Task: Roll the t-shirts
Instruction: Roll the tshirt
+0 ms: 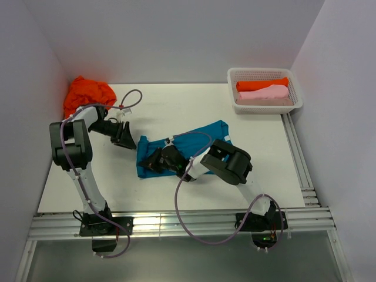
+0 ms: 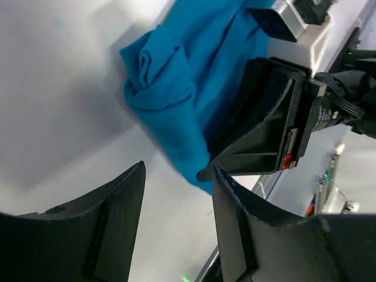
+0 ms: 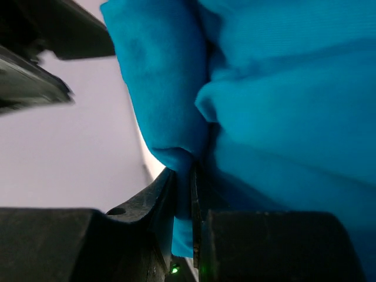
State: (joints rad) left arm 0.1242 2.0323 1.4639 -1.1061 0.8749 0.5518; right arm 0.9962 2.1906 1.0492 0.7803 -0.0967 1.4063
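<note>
A teal-blue t-shirt (image 1: 194, 144) lies mid-table, its left end bunched into a loose roll (image 2: 161, 76). My right gripper (image 1: 151, 162) is shut on that left end; in the right wrist view a fold of teal cloth (image 3: 264, 88) is pinched between the nearly closed jaws of the gripper (image 3: 183, 179). My left gripper (image 1: 126, 136) hovers just left of the shirt, open and holding nothing (image 2: 178, 170). A crumpled orange t-shirt (image 1: 88, 94) sits at the far left corner. Rolled orange (image 1: 262, 84) and pink (image 1: 264, 93) t-shirts lie in the basket.
The white lattice basket (image 1: 267, 108) stands at the back right. White walls close in on the left, back and right. A metal rail (image 1: 176, 226) runs along the near edge, and another (image 1: 298, 155) down the right side. The left arm's cable (image 1: 132, 100) loops near the orange shirt.
</note>
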